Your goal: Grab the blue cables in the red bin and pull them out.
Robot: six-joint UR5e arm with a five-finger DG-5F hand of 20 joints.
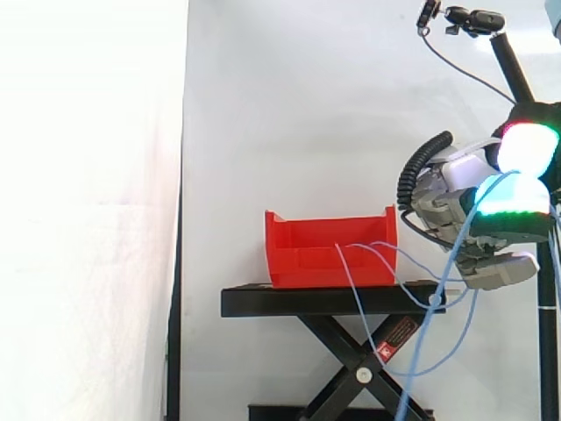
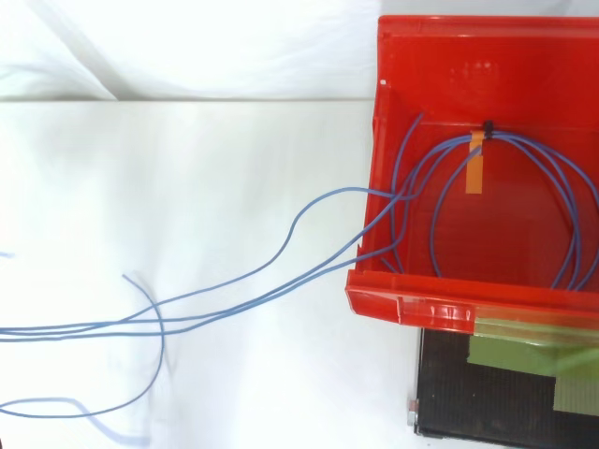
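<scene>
the black stand carries the red bin, lower than the hand and well apart from it. the hand is curled shut around the blue cables, which run from it over the bin wall to loops inside, bound by an orange tag. they look thin, light, limp and probably slippery, so they are best taken as a bunch.

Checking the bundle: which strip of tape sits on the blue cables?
The orange strip, inside the red bin, where the blue cables are tied. The green strips lie on the black stand outside it.
</scene>
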